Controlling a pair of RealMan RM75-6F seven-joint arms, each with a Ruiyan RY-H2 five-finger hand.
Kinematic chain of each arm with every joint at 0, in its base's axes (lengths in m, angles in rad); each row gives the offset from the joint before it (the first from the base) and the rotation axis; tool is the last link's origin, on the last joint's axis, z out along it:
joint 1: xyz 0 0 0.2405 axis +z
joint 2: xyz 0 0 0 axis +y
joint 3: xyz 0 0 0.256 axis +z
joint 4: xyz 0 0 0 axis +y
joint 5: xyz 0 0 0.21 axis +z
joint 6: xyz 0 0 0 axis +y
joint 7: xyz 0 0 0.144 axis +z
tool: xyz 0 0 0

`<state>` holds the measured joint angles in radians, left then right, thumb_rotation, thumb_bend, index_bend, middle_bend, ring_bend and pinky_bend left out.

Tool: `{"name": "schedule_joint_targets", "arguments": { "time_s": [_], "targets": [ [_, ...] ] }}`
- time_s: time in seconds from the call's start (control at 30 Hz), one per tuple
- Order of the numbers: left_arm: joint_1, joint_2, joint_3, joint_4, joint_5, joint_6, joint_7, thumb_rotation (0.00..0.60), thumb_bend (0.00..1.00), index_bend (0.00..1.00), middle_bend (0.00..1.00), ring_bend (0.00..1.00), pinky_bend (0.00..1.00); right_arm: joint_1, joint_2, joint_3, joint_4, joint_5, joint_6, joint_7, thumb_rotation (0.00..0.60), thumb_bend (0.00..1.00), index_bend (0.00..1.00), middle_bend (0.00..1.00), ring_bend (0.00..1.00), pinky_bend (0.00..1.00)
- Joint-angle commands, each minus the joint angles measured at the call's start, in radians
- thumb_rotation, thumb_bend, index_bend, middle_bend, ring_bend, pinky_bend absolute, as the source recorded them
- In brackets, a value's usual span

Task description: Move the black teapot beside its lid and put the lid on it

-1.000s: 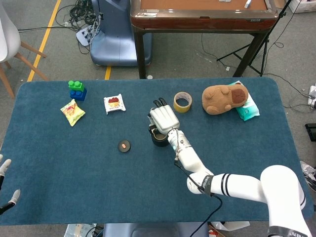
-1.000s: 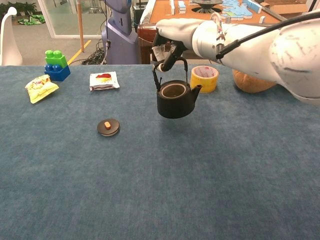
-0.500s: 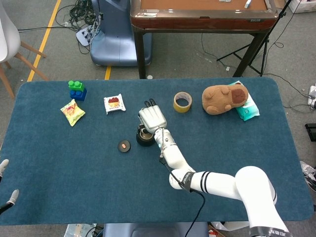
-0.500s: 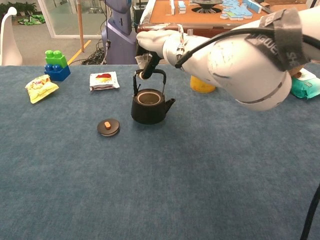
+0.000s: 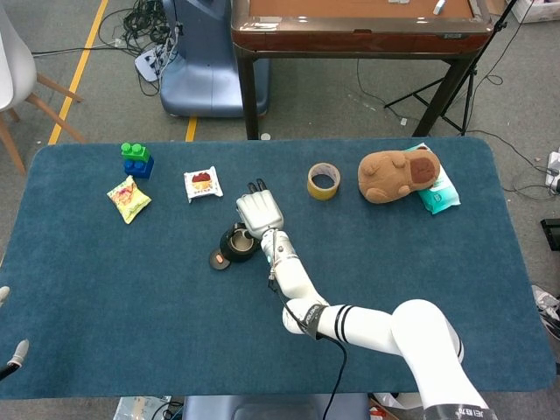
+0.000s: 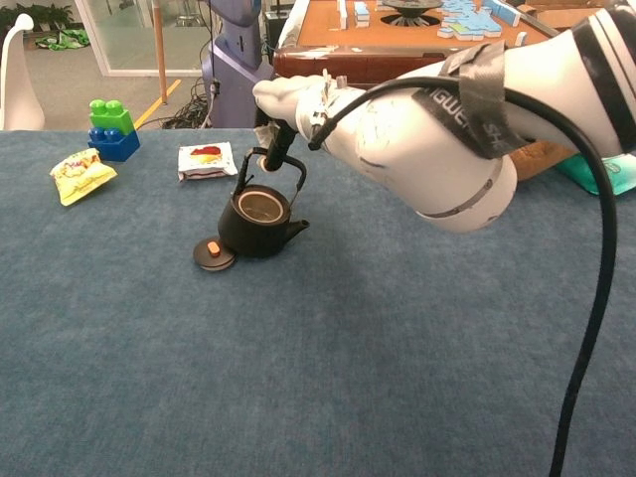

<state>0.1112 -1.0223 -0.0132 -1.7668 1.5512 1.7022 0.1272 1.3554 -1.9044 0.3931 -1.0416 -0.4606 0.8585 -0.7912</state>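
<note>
Right hand (image 6: 283, 109) grips black teapot (image 6: 256, 217) by its handle, pot just beside lid (image 6: 215, 253); left hand's state unclear.

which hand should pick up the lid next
Left, probably: the right robot hand holds the teapot by its handle, and the lid lies on the teapot's left. The left robot hand waits far off, though.
</note>
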Motion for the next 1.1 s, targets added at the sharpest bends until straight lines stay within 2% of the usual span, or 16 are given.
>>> {"name": "schedule_joint_targets", "arguments": {
  "time_s": [0.03,0.6,1.1],
  "targets": [
    [0.001,-0.001,0.0,0.002,-0.002,-0.001,-0.001,0.6,0.28,0.1,0.0,0.0,0.0,0.006,-0.009,0.008,0.016,0.004,-0.006,0.005,0.6,0.47,0.74,0.44,0.14,0.08],
    [0.004,-0.005,-0.004,0.01,-0.008,-0.003,-0.003,0.6,0.28,0.1,0.0,0.0,0.0,0.015,-0.022,0.042,0.063,0.012,-0.031,0.037,0.6,0.47,0.74,0.43,0.14,0.08],
    [0.005,-0.006,-0.005,0.02,-0.013,-0.008,-0.011,0.6,0.28,0.1,0.0,0.0,0.0,0.025,-0.029,0.028,0.072,0.034,-0.032,-0.009,0.6,0.47,0.74,0.42,0.14,0.08]
  ]
}}
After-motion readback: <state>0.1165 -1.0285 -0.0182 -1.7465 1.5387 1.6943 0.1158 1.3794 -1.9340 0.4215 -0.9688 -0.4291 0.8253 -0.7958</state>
